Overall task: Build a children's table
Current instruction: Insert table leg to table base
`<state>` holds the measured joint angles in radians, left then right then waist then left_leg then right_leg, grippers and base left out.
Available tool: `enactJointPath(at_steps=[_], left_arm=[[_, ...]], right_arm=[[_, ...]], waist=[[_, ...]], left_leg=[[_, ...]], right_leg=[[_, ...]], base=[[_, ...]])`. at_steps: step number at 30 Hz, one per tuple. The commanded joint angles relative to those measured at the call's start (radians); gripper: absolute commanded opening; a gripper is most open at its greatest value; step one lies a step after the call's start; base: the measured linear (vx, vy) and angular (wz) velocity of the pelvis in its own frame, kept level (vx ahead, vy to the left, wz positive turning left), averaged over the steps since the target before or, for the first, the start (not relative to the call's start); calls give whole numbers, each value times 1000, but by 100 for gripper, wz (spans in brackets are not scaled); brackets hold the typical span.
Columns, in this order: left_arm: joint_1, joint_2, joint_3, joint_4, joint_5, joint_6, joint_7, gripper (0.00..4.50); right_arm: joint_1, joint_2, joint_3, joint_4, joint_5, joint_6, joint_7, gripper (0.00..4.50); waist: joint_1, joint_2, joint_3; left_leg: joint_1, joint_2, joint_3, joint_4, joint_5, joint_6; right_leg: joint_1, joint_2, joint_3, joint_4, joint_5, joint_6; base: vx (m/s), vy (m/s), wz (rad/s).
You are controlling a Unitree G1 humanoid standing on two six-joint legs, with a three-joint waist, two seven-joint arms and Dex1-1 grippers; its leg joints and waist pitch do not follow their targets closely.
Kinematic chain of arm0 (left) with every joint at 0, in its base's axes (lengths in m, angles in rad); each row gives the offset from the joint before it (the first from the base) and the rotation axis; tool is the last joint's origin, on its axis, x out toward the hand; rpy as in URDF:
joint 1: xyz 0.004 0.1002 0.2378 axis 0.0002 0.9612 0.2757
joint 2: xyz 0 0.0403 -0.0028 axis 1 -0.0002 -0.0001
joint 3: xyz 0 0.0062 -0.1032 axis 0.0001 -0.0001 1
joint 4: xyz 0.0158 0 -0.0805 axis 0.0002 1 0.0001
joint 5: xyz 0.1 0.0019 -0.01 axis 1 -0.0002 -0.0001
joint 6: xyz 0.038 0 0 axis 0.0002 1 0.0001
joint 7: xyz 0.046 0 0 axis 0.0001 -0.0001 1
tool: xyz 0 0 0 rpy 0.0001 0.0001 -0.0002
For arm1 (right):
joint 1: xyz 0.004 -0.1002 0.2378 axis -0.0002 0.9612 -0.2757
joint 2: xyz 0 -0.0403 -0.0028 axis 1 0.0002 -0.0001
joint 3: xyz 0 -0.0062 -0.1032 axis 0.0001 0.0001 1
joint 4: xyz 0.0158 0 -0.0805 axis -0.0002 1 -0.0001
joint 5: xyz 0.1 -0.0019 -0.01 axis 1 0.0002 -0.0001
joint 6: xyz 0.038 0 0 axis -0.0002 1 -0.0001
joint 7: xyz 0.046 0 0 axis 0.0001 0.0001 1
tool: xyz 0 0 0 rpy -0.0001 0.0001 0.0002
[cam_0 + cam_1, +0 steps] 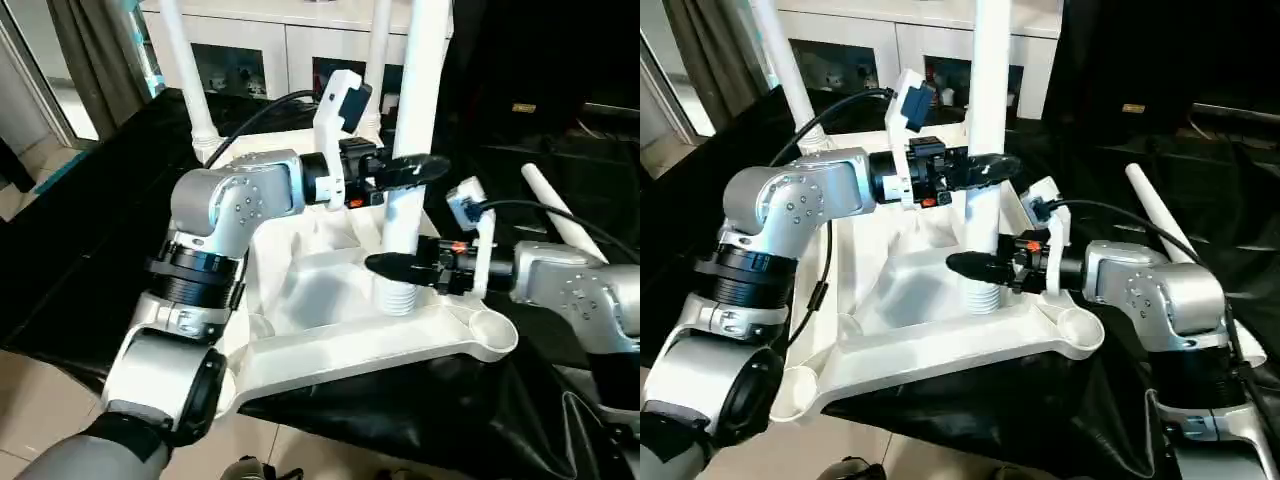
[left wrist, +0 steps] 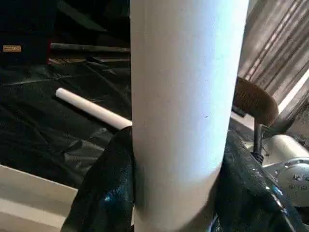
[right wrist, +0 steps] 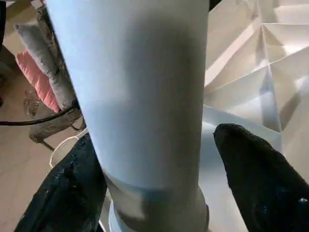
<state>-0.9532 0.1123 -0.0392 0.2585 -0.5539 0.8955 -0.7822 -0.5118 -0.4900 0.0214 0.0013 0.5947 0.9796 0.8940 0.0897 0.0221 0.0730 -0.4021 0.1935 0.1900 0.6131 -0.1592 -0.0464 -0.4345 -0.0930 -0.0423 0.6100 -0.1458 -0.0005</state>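
The white table top [image 1: 330,352] lies upside down, its ribbed underside facing up. A white leg [image 1: 420,90] stands upright over it, its threaded end [image 1: 398,298] low over the underside near the front edge, left of the empty front right corner socket [image 1: 490,326]. My left gripper [image 1: 412,170] is shut on this leg higher up; both fingers [image 2: 104,193] hug it. Lower down, my right gripper [image 1: 395,265] surrounds the leg, open: one finger touches it, the other finger [image 3: 260,169] stands apart. Two legs [image 1: 185,70] [image 1: 378,60] stand in the far corners.
Another white leg [image 1: 565,215] lies loose on the black sheet [image 1: 400,420] to the right of the table top. White cabinets [image 1: 260,50] stand behind, and a curtain [image 1: 90,50] hangs at the far left. Tiled floor [image 1: 40,400] shows at the front left.
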Motion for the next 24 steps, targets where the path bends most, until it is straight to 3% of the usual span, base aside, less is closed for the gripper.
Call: enactJointPath(at_steps=[1, 24], left_arm=[[-3, -7, -19, -33, -29, 20, -39, 185], [-6, -6, -8, -23, -25, 9, -32, 185]], right_arm=[[-15, -5, -5, 4, -14, -1, -25, 347], [-14, 3, -8, 1, -1, -11, -22, 347]], waist=[[2, -17, -92], [3, -17, -94]], left_leg=[[20, 13, -7, -61, -179, 23], [19, 11, -7, -59, -166, 26]], right_leg=[[68, -29, 18, -75, -274, -184], [70, -29, 18, -73, -256, -188]], base=[[0, 0, 0], [0, 0, 0]])
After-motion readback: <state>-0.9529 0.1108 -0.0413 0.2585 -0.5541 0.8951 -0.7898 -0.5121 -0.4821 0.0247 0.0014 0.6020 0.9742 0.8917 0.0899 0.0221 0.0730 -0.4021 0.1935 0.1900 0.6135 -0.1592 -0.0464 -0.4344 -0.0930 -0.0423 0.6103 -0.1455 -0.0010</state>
